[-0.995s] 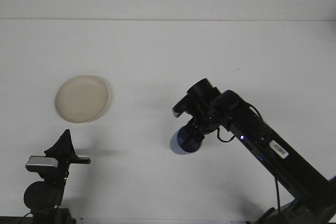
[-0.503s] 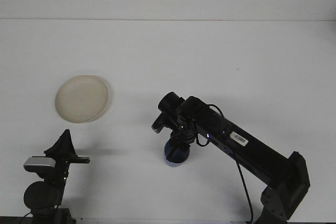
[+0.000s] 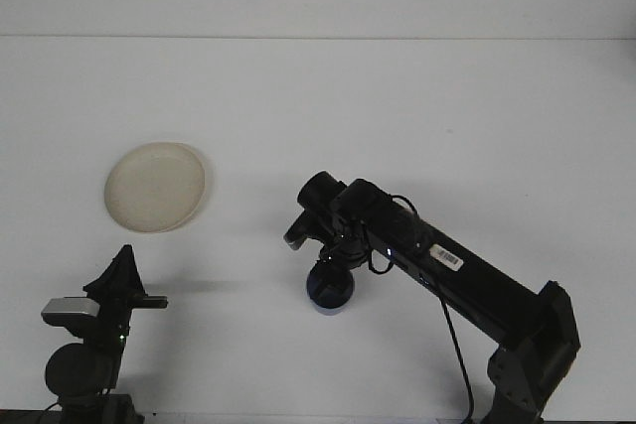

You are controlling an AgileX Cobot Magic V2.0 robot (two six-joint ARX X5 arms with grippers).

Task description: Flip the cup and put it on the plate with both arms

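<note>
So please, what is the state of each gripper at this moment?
Left gripper: holds nothing; shut.
Right gripper: directly over the blue cup; its grip cannot be told.

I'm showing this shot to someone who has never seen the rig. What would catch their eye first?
First the right arm, a long black diagonal from the lower right corner, whose right gripper sits right over a dark blue cup near the table's centre. Next the pale round plate, alone at centre-left on the white table. Last the left gripper, low in the bottom left corner, away from both.
</note>
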